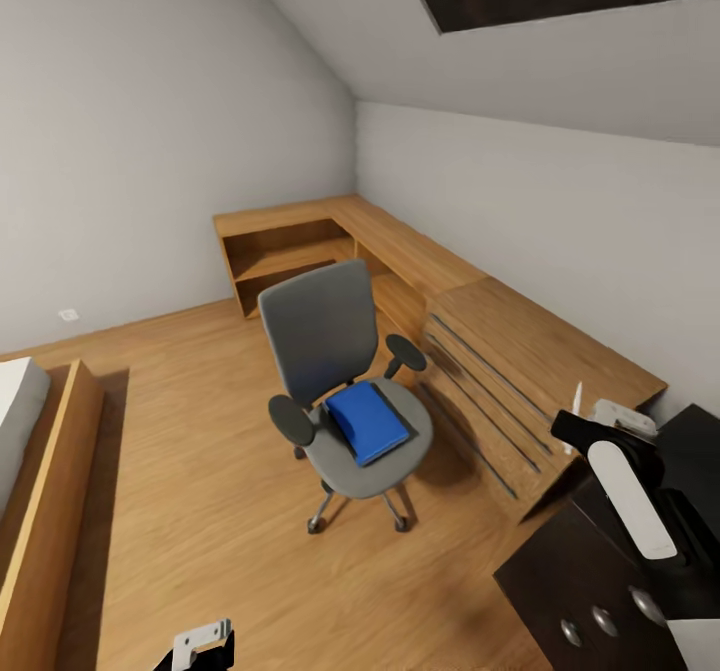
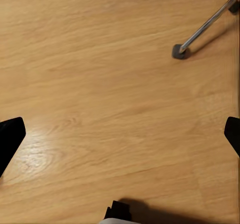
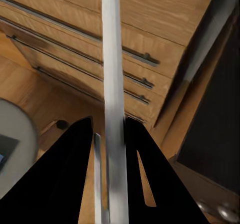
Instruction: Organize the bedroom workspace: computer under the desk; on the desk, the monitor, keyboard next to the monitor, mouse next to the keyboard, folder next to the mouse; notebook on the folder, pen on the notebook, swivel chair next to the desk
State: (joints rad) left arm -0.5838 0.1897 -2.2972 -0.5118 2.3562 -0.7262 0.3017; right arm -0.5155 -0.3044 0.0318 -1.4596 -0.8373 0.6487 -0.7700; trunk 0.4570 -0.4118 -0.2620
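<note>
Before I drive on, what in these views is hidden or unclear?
- Right gripper: shut on a thin white rod; too blurred in the right wrist view to name.
- Left gripper: cut off by the head view's bottom edge.
- Chair: its base is partly hidden beneath the seat in the head view.
- Folder: whether anything lies under it cannot be told.

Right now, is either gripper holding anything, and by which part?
The right gripper is shut on a thin white pen, gripped near one end. The left gripper is open over the floor, holding nothing.
</note>
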